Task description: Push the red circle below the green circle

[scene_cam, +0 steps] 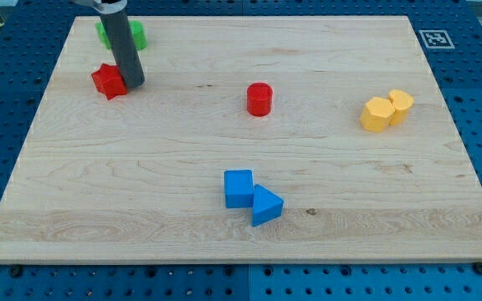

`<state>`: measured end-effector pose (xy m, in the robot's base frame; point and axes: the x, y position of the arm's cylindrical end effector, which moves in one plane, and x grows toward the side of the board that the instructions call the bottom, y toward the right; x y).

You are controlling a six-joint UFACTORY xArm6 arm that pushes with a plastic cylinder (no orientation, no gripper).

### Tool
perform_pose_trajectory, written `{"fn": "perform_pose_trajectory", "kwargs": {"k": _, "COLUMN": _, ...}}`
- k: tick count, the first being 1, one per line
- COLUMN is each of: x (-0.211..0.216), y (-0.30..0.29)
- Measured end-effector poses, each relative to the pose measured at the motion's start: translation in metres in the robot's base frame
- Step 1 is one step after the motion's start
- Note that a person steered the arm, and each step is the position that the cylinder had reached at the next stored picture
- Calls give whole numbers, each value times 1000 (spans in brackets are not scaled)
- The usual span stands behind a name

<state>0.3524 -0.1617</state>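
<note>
The red circle stands near the middle of the board, a little above centre. The green block sits at the view's top left, partly hidden behind the rod, so its shape is hard to make out. A red star-shaped block lies just below the green one. My tip rests on the board right against the red star's right side, far to the left of the red circle.
A blue cube and a blue triangle touch each other at the bottom centre. Two yellow blocks sit together at the right. The wooden board lies on a blue perforated table.
</note>
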Motion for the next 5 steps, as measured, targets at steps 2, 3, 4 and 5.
{"fn": "perform_pose_trajectory", "kwargs": {"k": 2, "x": -2, "y": 147}}
{"fn": "perform_pose_trajectory", "kwargs": {"k": 3, "x": -2, "y": 226}}
{"fn": "perform_pose_trajectory", "kwargs": {"k": 4, "x": 30, "y": 240}}
{"fn": "perform_pose_trajectory", "kwargs": {"k": 5, "x": 56, "y": 240}}
